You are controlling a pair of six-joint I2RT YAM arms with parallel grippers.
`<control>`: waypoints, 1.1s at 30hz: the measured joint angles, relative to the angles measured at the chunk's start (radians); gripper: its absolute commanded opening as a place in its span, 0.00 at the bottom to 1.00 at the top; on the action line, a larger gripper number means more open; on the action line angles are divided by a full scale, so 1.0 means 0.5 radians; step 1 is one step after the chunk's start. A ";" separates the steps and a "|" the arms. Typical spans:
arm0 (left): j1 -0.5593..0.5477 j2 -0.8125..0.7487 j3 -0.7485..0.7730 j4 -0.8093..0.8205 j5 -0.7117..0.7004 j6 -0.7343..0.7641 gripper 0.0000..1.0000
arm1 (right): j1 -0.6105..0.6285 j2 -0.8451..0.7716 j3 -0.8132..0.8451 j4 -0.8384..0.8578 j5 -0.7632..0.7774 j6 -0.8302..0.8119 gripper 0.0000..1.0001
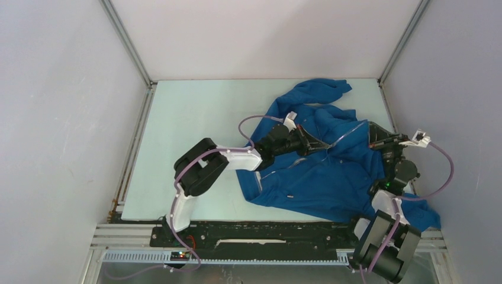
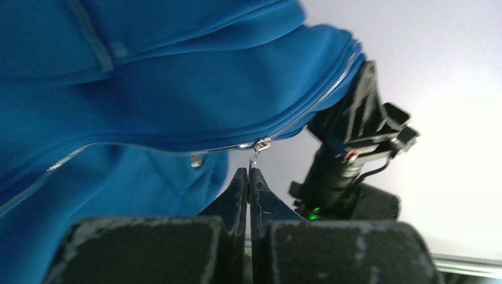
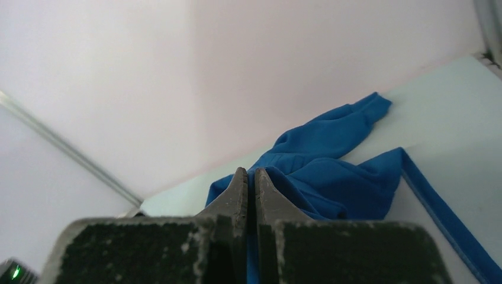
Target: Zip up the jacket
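Your jacket (image 1: 319, 177) lies crumpled at the centre-right of the table (image 1: 189, 124), with one sleeve reaching toward the upper edge of the top view; its zipper slider (image 2: 261, 144) sits at the middle of the left wrist view on a pale zipper line; your left gripper (image 2: 248, 173) is clamped tight on the zipper pull (image 2: 254, 158) hanging beneath that slider; your right gripper (image 3: 248, 173), fingers pressed together, pinches the jacket's edge at the right of the top view.
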 measured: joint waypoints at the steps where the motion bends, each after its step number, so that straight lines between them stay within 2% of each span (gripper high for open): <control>1: 0.001 -0.050 -0.048 -0.085 -0.015 0.077 0.00 | -0.021 0.031 0.014 -0.011 0.035 0.043 0.00; 7: 0.012 -0.399 -0.255 -0.572 -0.100 0.480 0.00 | -0.144 0.117 0.179 -0.142 0.108 0.063 0.00; 12: 0.047 -0.690 -0.448 -0.811 -0.105 0.681 0.00 | -0.231 0.142 0.323 -0.240 0.164 -0.112 0.00; 21: 0.201 -1.205 -0.929 -1.360 -0.124 0.902 0.00 | -0.268 0.418 0.365 -0.257 0.193 -0.345 0.00; 29: 0.516 -1.635 -1.369 -1.722 -0.175 1.030 0.00 | -0.340 0.663 0.366 -0.108 0.217 -0.346 0.00; 33: 0.584 -1.720 -1.472 -1.756 -0.176 1.071 0.00 | -0.357 0.790 0.368 -0.034 0.142 -0.310 0.00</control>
